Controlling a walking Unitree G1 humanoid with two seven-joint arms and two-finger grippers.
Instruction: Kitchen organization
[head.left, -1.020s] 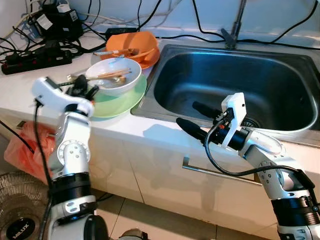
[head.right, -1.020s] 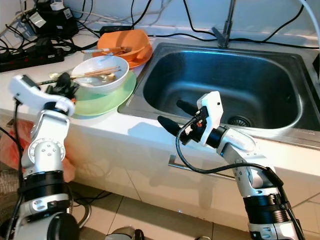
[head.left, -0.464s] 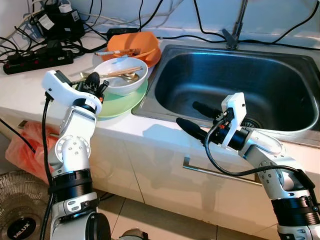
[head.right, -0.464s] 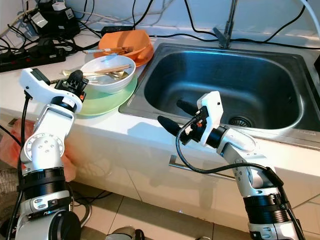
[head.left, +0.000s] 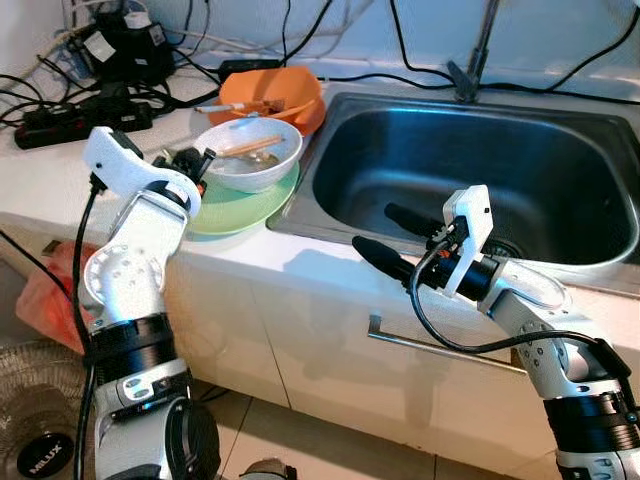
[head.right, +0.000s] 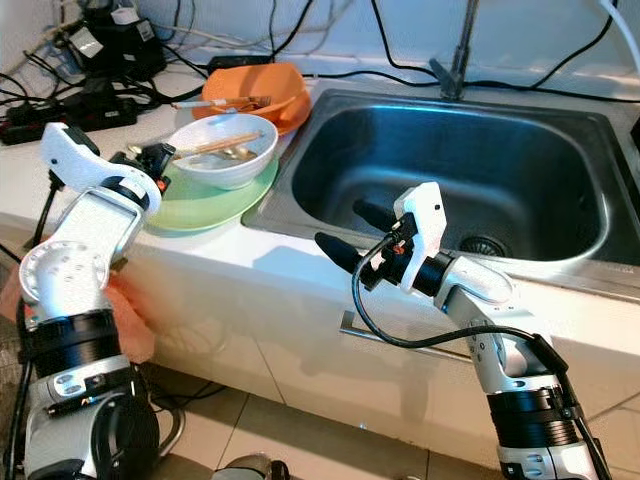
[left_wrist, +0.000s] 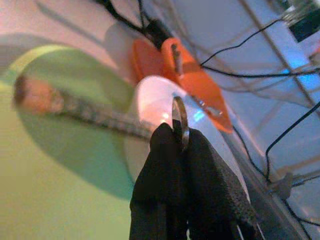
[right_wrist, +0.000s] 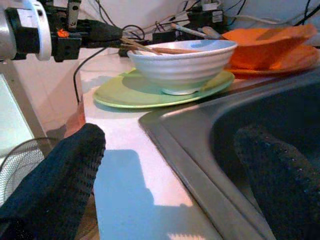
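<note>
On the white surface (head.left: 60, 180) left of the steel sink (head.left: 480, 170), a white bowl (head.left: 252, 155) holding chopsticks (head.left: 250, 146) sits on a green plate (head.left: 240, 202), with an orange bowl (head.left: 275, 92) just behind it. The left pincer (left_wrist: 176, 145) hovers at the bowl's near-left rim, its black fingers pressed together on a thin metal utensil handle (left_wrist: 180, 122). The right pincer (head.left: 395, 240) hangs over the sink's front edge, its two fingers spread wide apart and holding nothing. Black cables (head.left: 80, 95) and a power strip lie behind the dishes.
</note>
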